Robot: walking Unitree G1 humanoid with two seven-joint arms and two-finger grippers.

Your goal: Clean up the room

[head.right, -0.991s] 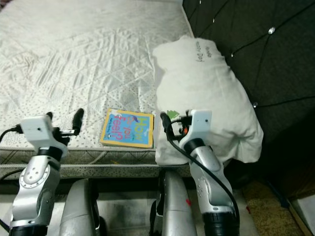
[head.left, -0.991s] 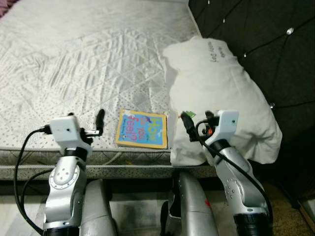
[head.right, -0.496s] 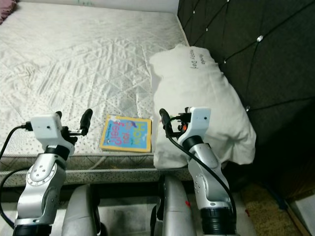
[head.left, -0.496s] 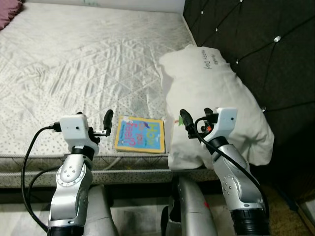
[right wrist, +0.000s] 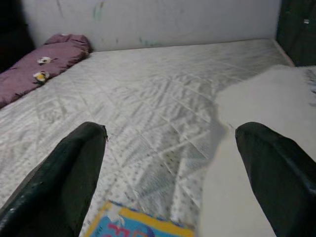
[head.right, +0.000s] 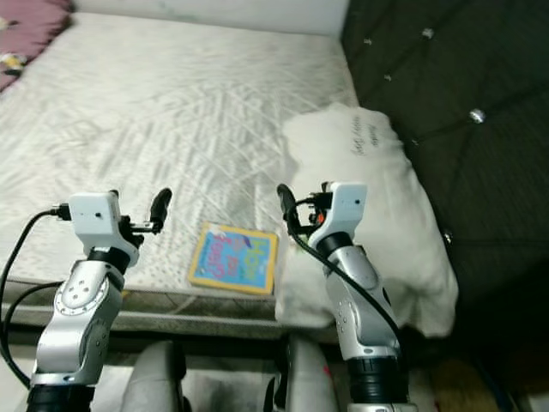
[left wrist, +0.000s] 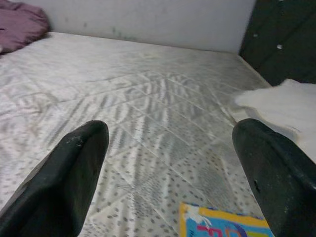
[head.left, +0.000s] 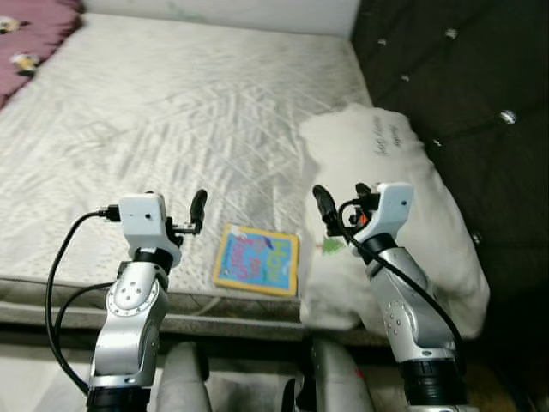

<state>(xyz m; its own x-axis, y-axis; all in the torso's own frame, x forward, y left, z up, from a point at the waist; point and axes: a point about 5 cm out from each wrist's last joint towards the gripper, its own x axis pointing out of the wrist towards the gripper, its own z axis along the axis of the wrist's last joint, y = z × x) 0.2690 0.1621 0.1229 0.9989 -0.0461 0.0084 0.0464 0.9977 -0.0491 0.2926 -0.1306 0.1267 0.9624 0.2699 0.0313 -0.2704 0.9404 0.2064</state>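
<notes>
A colourful children's book [head.left: 256,259] lies flat on the white quilted mattress [head.left: 189,103], close to the bed's front edge. A large white pillow [head.left: 395,197] rests to its right against the headboard. My left gripper [head.left: 197,204] hovers above the mattress just left of the book, open with nothing between its fingers [left wrist: 74,168]. My right gripper [head.left: 322,204] hangs over the pillow's left edge, right of the book, open and holding nothing. The book's top edge [right wrist: 133,224] sits low between the right fingers [right wrist: 74,168].
A dark tufted headboard [head.left: 463,60] runs along the right side. A purple blanket [head.left: 34,26] lies at the far left corner of the bed, below a pale wall [right wrist: 148,19]. The mattress's front edge [head.left: 51,300] is just before my arms.
The whole picture has shifted, so the camera has moved; the purple blanket now shows at the far left. The book and pillow lie as before. Both grippers remain open near the book.
</notes>
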